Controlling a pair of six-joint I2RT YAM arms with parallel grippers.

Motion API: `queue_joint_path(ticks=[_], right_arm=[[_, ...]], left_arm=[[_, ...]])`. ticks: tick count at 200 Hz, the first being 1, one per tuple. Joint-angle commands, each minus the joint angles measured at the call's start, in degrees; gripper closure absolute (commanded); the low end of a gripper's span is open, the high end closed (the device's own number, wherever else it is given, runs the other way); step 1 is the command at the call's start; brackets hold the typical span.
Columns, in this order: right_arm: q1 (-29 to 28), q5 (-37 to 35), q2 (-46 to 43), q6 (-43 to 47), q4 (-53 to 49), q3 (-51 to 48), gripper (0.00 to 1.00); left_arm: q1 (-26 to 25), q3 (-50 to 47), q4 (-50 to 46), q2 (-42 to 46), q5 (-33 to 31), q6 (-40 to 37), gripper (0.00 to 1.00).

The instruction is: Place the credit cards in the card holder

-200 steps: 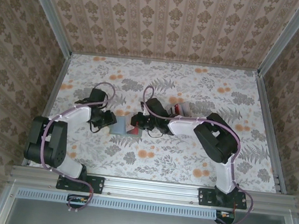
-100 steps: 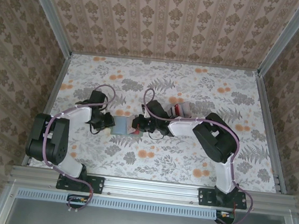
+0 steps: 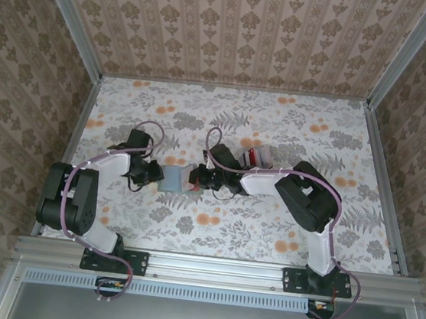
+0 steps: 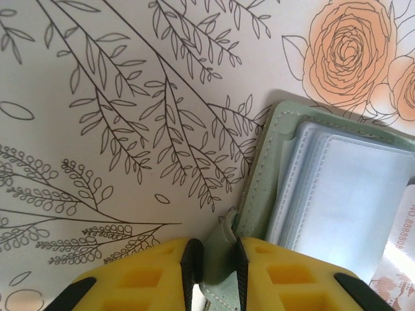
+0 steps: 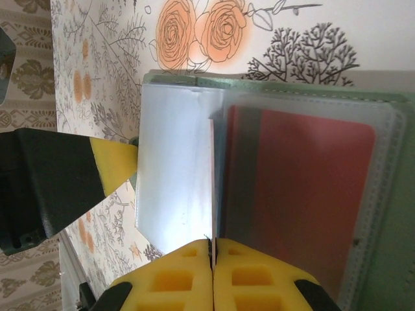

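Ana: Fingers first. How do the left gripper's (image 4: 215, 251) yellow padded fingers (image 4: 142, 280) stand?

Ben: Narrow. They are still slightly open around a green flap (image 4: 219, 243) at the corner of the flat grey-green stitched card holder (image 4: 259, 175), at the bottom edge of the left wrist view. It lies open on the flowered tablecloth (image 4: 97, 97) with its clear plastic pockets (image 4: 343, 194) facing up.

Ana: And the right gripper (image 5: 212, 249)?

Ben: Pressed together at the bottom of its own frame, with a thin pale sheet (image 5: 211, 181) standing edge-on between them. I cannot tell if that is a card or a pocket leaf. A red rectangular card (image 5: 311, 188) sits in a pocket just right of it.

Ana: Where is everything in the top view?

Ben: The card holder is in the middle, between the two grippers. Some loose cards (image 3: 255, 155), red and white, lie up and right of it, beside the right wrist.

Ana: What could go wrong?

Ben: I'd expect the left pinch to be slight, since it would catch only that flap. If the right side tugs the sheet sideways, the holder could pivot or slip free. A hard pull might also crease the leaf or drag the red card out.

Ana: And the arms?

Ben: Both are folded low. The left arm (image 3: 105, 164) reaches right and the right arm (image 3: 272, 180) lies leftward, so the grippers face each other across the holder.
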State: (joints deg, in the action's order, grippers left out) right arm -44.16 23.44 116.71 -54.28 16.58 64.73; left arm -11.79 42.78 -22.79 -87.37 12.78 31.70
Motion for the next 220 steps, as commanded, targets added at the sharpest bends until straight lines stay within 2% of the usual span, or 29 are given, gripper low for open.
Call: queue_joint_path(ticks=[1, 49, 100, 220], right_arm=[[-0.3, 2.8, 2.3, -1.0, 0.3, 2.5, 0.93], [0.1, 3.0, 4.5, -1.6, 1.2, 4.0, 0.93], [0.1, -0.4, 4.9, -0.6, 1.6, 3.6, 0.93], [-3.2, -5.7, 5.3, -2.3, 1.6, 3.6, 0.92]], left_arm=[[-0.4, -1.8, 0.9, -0.7, 1.8, 0.0, 0.74], [-0.4, -1.6, 0.6, -0.5, 1.8, 0.0, 0.74], [-0.8, -1.6, 0.7, -0.6, 1.8, 0.3, 0.74], [-2.2, -1.7, 1.5, -0.7, 1.9, 1.2, 0.76]])
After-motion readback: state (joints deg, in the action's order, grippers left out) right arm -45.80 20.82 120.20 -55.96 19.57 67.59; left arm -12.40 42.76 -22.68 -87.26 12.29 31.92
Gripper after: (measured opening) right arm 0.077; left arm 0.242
